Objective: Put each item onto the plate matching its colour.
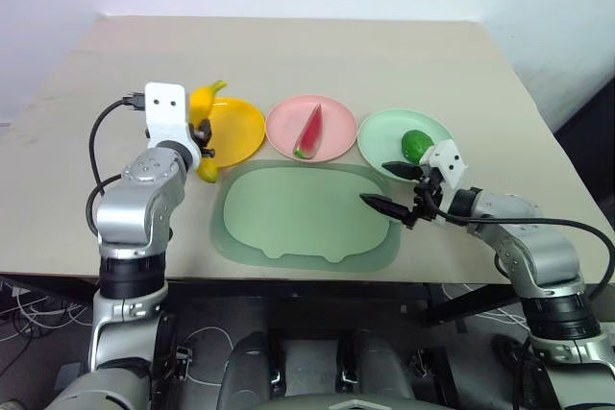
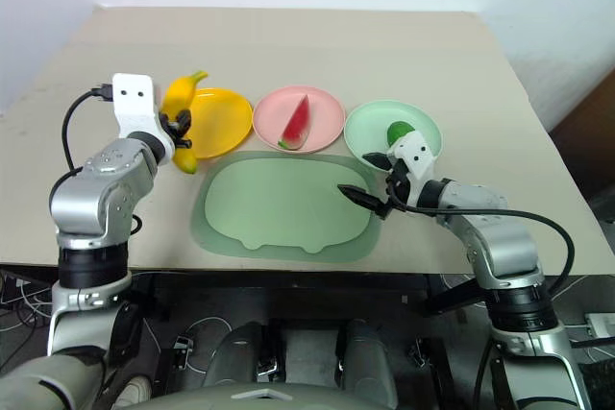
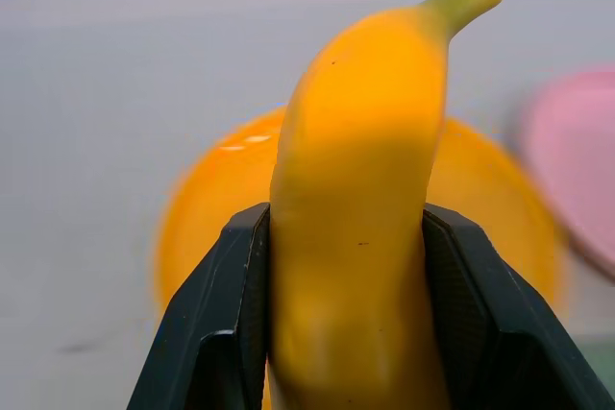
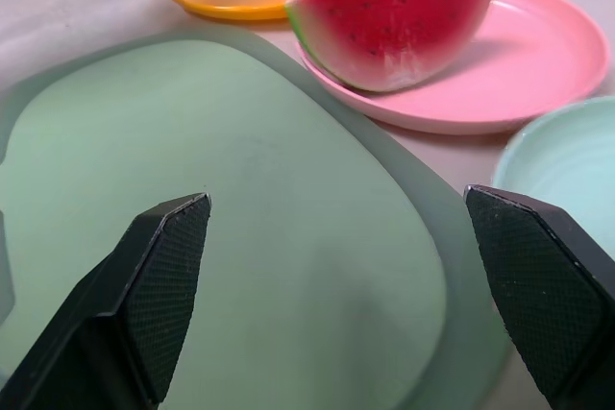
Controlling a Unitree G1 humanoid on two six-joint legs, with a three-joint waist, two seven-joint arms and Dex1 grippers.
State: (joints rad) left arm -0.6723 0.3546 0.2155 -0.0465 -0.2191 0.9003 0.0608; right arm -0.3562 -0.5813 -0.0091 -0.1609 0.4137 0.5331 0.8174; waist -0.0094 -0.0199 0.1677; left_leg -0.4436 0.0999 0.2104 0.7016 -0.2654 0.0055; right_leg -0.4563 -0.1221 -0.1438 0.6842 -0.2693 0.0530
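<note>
Nearest the robot, the large green mat (image 1: 306, 216) is lying flat on the table (image 1: 288, 55), smooth and rubbery-looking, with rounded corners and a wavy near edge. The right gripper (image 1: 392, 188) is hovering over the mat's right corner with its two black fingers spread wide and nothing between them; their inner pads (image 4: 168, 280) are showing a fine cross-hatched grip texture.

On the left, the left gripper (image 1: 203, 137) is clamping the banana (image 3: 360, 208) around its lower half, the black fingers (image 3: 216, 333) pressing against both sides of the glossy, hard-plastic skin. The banana is being carried clear of the table, its long axis running along the fingers and away from the wrist, with the greenish stem tip pointing away and its curve bowing gently to one side.

Just beyond the banana, the yellow plate (image 1: 233, 130) is sitting directly ahead of the left gripper, a shallow round dish with a raised rim. That is the relation the next move likely depends on: the banana is hanging at the plate's near-left rim, so a short carry forward and to the right, then a release, should land it. The left arm is far nearer than the right.

Further along the same row, the watermelon wedge (image 1: 308, 132) is already resting on the pink plate (image 1: 336, 132), and the small round green fruit (image 1: 416, 146) is lying in the pale green plate (image 1: 384, 136).
</note>
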